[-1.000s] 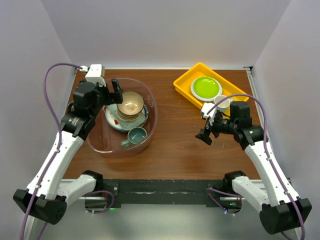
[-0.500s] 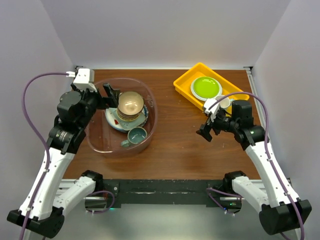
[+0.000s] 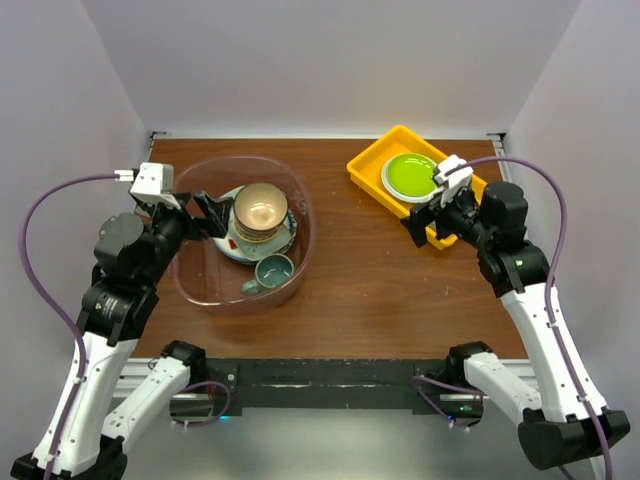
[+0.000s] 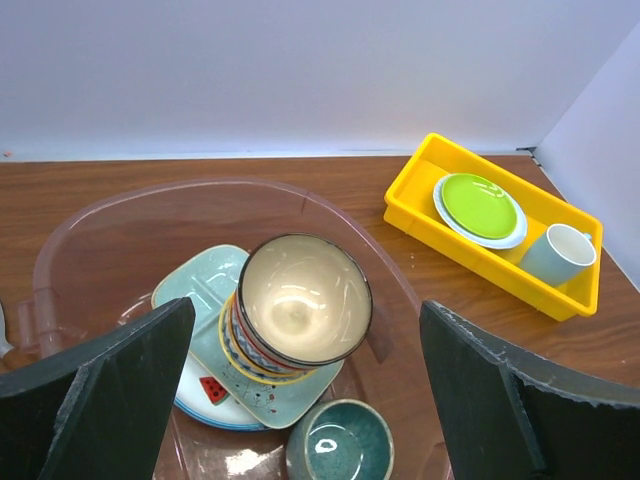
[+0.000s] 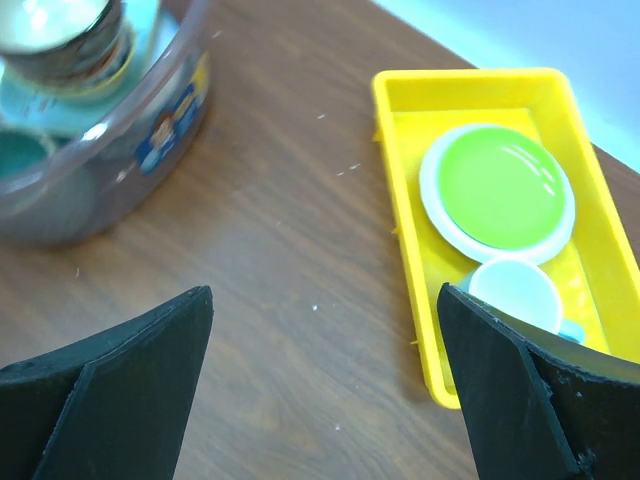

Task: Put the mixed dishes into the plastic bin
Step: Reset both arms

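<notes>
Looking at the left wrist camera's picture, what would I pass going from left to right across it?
Cream bowl stacked on dishes inside the plastic bin → lime-green plate → white cup, the last two sitting in the yellow tray.

Left gripper [image 3: 212,214] held above bench near left edge, fingers [image 4: 110,395] spread wide, empty. Right gripper [image 3: 428,217] toward far right corner, fingers [image 5: 110,390] wide apart, empty.

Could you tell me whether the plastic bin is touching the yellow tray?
Apart: the top view shows bare table between plastic bin and yellow tray.
</notes>
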Controlling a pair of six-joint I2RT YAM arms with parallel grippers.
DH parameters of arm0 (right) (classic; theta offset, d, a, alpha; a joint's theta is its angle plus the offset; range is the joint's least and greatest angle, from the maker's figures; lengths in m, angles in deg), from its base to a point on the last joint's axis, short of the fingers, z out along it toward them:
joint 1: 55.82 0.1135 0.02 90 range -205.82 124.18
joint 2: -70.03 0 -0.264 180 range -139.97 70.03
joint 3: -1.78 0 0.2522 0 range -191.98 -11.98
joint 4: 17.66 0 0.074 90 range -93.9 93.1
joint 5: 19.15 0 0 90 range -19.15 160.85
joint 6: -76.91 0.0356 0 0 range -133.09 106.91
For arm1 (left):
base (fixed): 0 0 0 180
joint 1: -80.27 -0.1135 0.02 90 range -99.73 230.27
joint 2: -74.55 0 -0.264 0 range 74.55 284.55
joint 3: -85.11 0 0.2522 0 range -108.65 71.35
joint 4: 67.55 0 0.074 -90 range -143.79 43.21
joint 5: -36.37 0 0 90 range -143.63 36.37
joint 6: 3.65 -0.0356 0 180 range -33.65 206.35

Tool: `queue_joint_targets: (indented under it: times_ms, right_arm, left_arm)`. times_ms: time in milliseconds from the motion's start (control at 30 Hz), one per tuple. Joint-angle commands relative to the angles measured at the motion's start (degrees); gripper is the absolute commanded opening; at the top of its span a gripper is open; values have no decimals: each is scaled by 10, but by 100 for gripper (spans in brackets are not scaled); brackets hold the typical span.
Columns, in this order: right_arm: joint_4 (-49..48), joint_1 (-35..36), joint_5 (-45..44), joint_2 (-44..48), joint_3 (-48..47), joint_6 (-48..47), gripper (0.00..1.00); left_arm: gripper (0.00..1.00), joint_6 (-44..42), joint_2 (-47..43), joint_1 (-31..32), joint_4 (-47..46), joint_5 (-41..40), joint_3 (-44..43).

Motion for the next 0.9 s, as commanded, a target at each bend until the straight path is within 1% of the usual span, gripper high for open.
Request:
queue_joint_targets:
  times_ms: [0, 33, 133, 400, 533, 567, 867]
  right_arm:
    - [-54, -3, -103, 5, -39, 111, 98]
    - [-54, -3, -127, 2, -45, 128, 98]
    - [-48, -4, -149, 0, -69, 141, 98]
    - [-23, -3, -133, -6, -115, 140, 98]
    - [-20, -4, -133, -6, -122, 140, 98]
    - [-20, -4, -135, -6, -123, 157, 98]
    - [-21, -5, -152, -5, -131, 178, 98]
  left_arm:
    - [100, 0, -13, -3, 4, 10, 3]
    - [100, -2, -18, -3, 7, 10, 4]
    - [100, -3, -28, -3, 11, 9, 9]
    - [100, 0, -45, -3, 12, 13, 16]
    - [100, 0, -48, -3, 14, 16, 11]
    - [100, -1, -49, -3, 14, 17, 11]
    - [100, -3, -53, -3, 16, 19, 5]
